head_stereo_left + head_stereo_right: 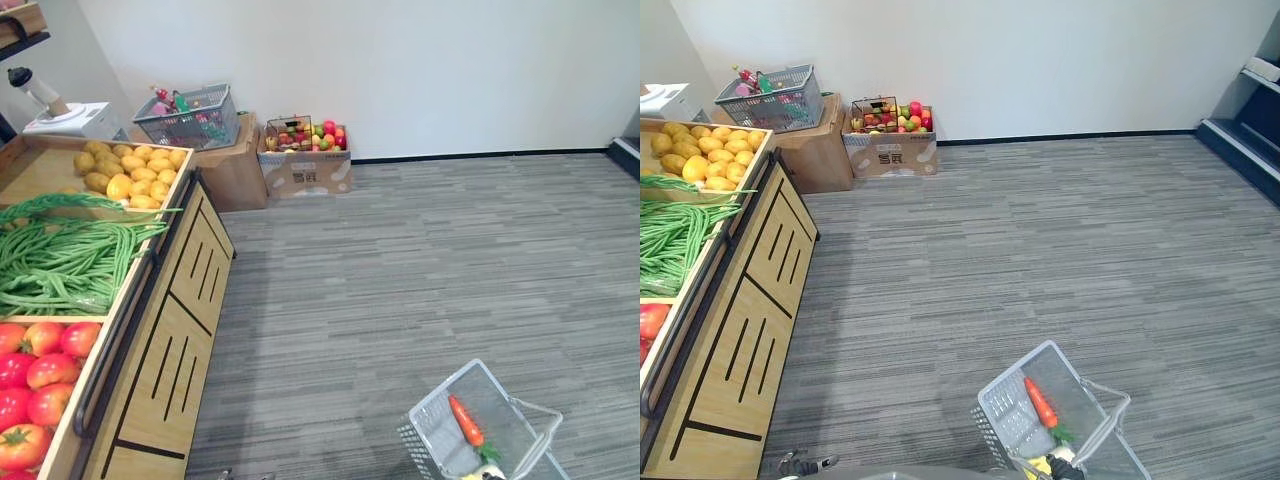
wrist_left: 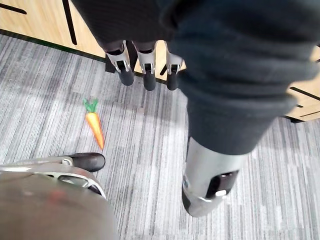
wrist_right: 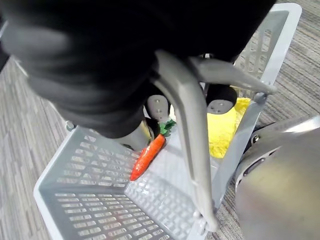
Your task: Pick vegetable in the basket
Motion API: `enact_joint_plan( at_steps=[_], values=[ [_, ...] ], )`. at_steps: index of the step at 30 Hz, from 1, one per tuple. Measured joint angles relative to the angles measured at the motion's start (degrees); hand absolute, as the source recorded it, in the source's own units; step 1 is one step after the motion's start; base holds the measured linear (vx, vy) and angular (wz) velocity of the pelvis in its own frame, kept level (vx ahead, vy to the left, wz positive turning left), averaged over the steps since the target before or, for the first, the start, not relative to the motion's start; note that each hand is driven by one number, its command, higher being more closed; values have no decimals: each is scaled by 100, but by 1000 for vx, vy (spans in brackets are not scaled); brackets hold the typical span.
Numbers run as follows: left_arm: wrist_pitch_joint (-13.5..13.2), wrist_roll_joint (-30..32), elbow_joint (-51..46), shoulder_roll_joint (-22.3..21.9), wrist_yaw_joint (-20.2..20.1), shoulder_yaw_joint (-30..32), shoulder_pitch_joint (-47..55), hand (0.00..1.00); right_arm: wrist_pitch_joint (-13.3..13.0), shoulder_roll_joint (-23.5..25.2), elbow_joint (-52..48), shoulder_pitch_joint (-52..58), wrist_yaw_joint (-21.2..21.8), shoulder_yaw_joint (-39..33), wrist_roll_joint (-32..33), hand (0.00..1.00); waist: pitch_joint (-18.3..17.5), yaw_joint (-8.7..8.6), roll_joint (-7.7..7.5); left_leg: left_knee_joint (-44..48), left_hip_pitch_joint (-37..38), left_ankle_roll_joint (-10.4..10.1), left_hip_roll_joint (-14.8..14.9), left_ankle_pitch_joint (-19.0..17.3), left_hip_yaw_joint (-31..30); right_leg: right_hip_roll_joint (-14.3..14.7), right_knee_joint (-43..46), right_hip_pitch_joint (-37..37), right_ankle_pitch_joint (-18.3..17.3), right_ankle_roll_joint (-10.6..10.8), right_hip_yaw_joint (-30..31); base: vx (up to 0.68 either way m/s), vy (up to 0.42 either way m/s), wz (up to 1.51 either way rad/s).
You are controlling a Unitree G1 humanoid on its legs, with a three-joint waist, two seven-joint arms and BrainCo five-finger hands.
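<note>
One orange carrot (image 1: 465,421) lies in the grey plastic basket (image 1: 428,424) at five o'clock, our right hand (image 3: 159,106) is curled round its grey handle (image 3: 192,150), and our left hand (image 2: 145,65) hangs with straight, empty fingers near a second orange carrot (image 2: 94,127) on the grey floor (image 2: 150,150), so we guess more picking waits.

Both head eyes look down, sharing the basket (image 1: 430,428); wrist cameras peer downward, very close.

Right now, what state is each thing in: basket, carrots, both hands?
Basket: carried by its handle, open top.
Right hand: shut on the basket handle.
Basket carrot: lying inside the basket.
Floor carrot: lying loose, outside the basket.
Left hand: open, empty.
</note>
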Motion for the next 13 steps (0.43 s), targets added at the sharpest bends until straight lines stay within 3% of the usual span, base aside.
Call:
enact_joint_plan(
  at_steps=[1,13],
  values=[
    [-10,0,42,13,-18,-41,-2,0,4,-9,46,1,1,-24,73,100,-42,1,68,-15,-1,0,0,4,13,9,-68,14,45,2,8,10,9,-9],
    [-107,2,183,85,-77,-178,-10,0,22,-4,159,36,3,-21,78,100,-150,-23,8,-198,-7,1,-44,23,-184,26,-468,224,132,-3,-226,36,-5,7]
  ],
)
